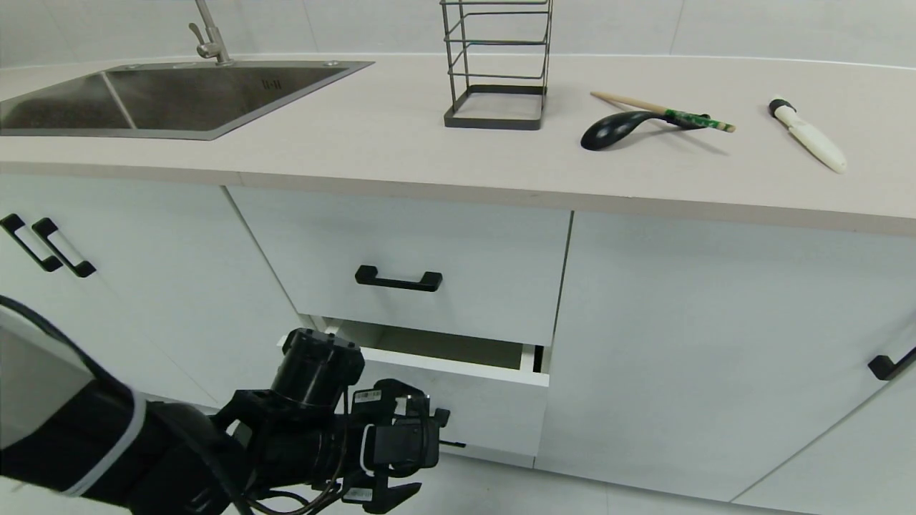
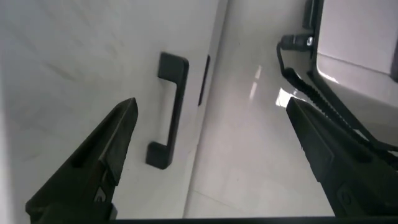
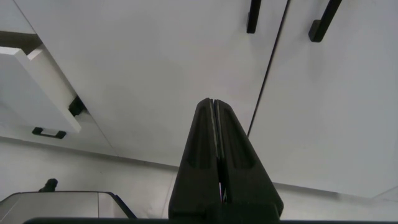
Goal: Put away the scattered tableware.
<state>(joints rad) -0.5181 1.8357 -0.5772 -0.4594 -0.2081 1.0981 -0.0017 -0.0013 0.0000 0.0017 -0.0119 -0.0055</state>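
Observation:
On the countertop [image 1: 401,150] lie a black spoon [image 1: 614,129], a wooden chopstick pair with green ends [image 1: 662,111] resting across the spoon's handle, and a white utensil with a black tip [image 1: 809,136] at the far right. A dark wire rack [image 1: 495,79] stands left of them. Below the counter, the lower drawer [image 1: 486,404] is pulled partly out. My left gripper [image 1: 418,447] [image 2: 211,106] is open in front of that drawer, its fingers level with the black handle [image 2: 168,112] and apart from it. My right gripper [image 3: 213,104] is shut and holds nothing, facing white cabinet doors.
A steel sink [image 1: 172,93] with a tap [image 1: 209,36] takes up the counter's left end. The upper drawer [image 1: 401,265] is closed above the open one. Closed cabinet doors [image 1: 715,343] with black handles flank the drawers. The open drawer's front [image 3: 31,81] juts out beside the left arm.

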